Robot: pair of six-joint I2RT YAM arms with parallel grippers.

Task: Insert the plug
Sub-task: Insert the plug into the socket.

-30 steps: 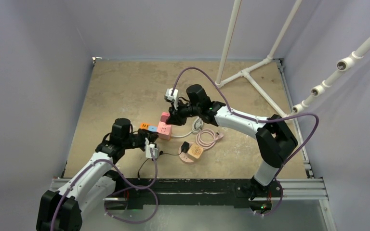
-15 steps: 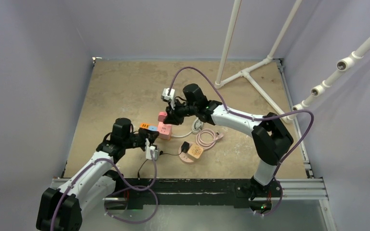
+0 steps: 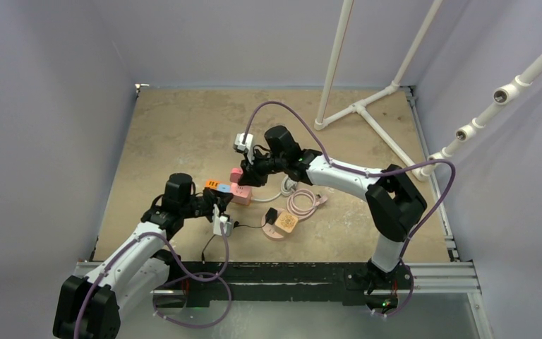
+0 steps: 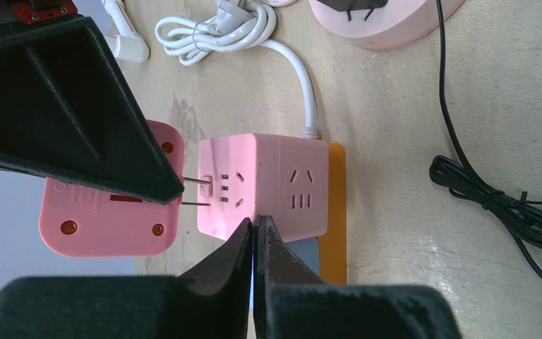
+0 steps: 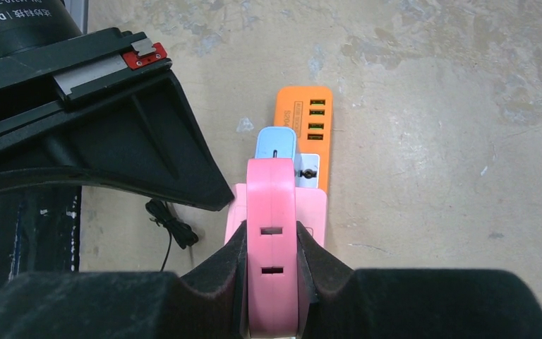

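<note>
The left arm (image 3: pixel 130 251) lies low and reaches from the near left corner toward the middle of the worktop (image 3: pixel 176 134). Its pincer (image 4: pixel 254 229) is pressed tight together with nothing in it. Its tip sits right at the edge of the pink socket cube (image 4: pixel 261 180); I cannot tell if it touches.

An orange strip (image 5: pixel 303 116) with small ports lies flat against the cube, and a little blue block (image 5: pixel 275 143) sits by it.

The pink plug (image 4: pixel 99 226) is just above the cube, with its two metal pins pointing down at the cube's top face. The pin tips reach that face. The right pincer (image 5: pixel 272 236) squeezes the plug by its flat sides.

The right arm (image 3: pixel 353 180) rises from the near right corner, bends, and stretches left over a bundled white cable (image 4: pixel 212 32) and a coiled pink cord (image 3: pixel 303 203). Nearby lies a round pink base (image 3: pixel 282 224) with a black plug (image 3: pixel 272 214) on it, and a thin black cord (image 4: pixel 494 205). A white pipe frame (image 3: pixel 356 109) stands at the back right.
</note>
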